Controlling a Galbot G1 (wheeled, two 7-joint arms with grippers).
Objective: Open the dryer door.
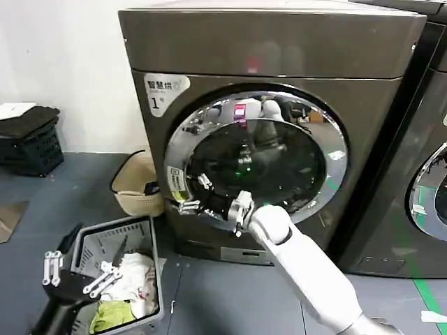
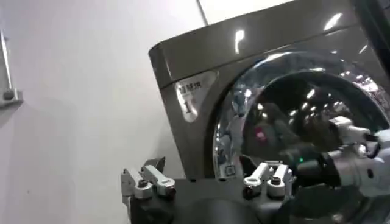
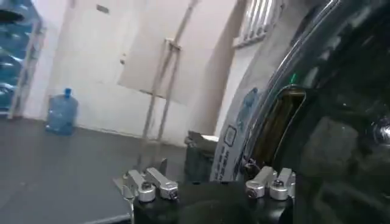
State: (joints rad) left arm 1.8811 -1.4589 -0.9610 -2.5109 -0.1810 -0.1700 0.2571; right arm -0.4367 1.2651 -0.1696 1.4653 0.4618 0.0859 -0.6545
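The right gripper's (image 1: 187, 195) fingers are standing apart, one finger (image 1: 202, 182) lying against the chrome rim and the other (image 1: 186, 206) reaching just past the rim's left edge, at the lower left of the door (image 1: 255, 157); whether they are actually pressing on the rim cannot be told. The right wrist view is showing those fingers (image 3: 149, 184) spread wide, with the rim's curved edge and a sticker (image 3: 228, 149) on it just beyond them and the dark glass to one side. The door itself is sitting shut and flush in the front of the dryer (image 1: 209, 49), whose white "1" sticker (image 1: 165, 91) is showing at its upper left. The white right arm (image 1: 307, 269) is running down from the gripper toward the lower right of the head view. The left gripper (image 1: 77, 269) is hanging low on the left over a grey basket (image 1: 157, 279) of laundry, well apart from the door, its fingers open and holding nothing. The left wrist view is looking up past those fingers (image 2: 149, 181) at the door (image 2: 286, 91), with the right gripper (image 2: 332, 164) against its lower part. A beige basket (image 1: 133, 185) is standing beside the dryer.
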